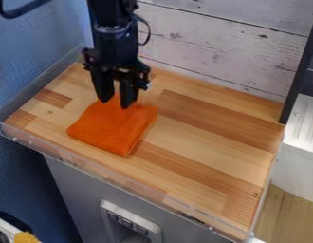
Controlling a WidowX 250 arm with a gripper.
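From my station I see the black gripper over the far edge of the folded orange cloth, on the left part of the wooden worktop. Its jaws stand spread, with orange fabric showing between them. If they close too shallowly, I judge I could catch only the top layer — the fold would open or slip free. Pressing too low could bunch the cloth or scrape the wood. The cloth lies flat and nearly square — I can't pick out a clear long axis — with its near edge roughly following the clear front lip.
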